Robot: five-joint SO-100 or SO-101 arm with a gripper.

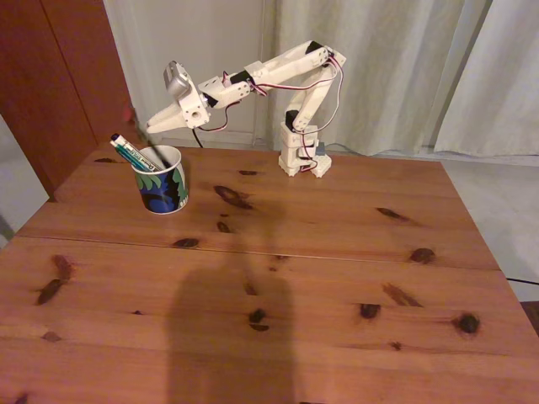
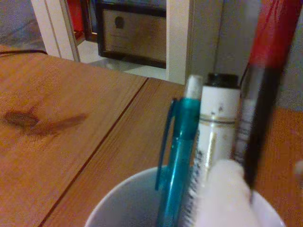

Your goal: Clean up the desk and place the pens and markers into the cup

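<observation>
**Three sticks standing in the cup**

In the wrist view we're right on top of it: a white fingertip [image 2: 227,198] low in the frame, pressed against the black pen with the red tip [image 2: 265,94], with the white marker [image 2: 218,118] and teal pen [image 2: 182,156] upright beside it in the cup [image 2: 123,203]. Further back, in the fixed view, the cup [image 1: 164,187] sits at left on the desk [image 1: 337,278], the gripper [image 1: 150,128] above it. Whether it's pinching, we cannot tell.

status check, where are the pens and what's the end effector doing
End effector above cup, jaw state unclear. Teal pen, white marker, black pen stand in cup. Desk otherwise bare.
</observation>
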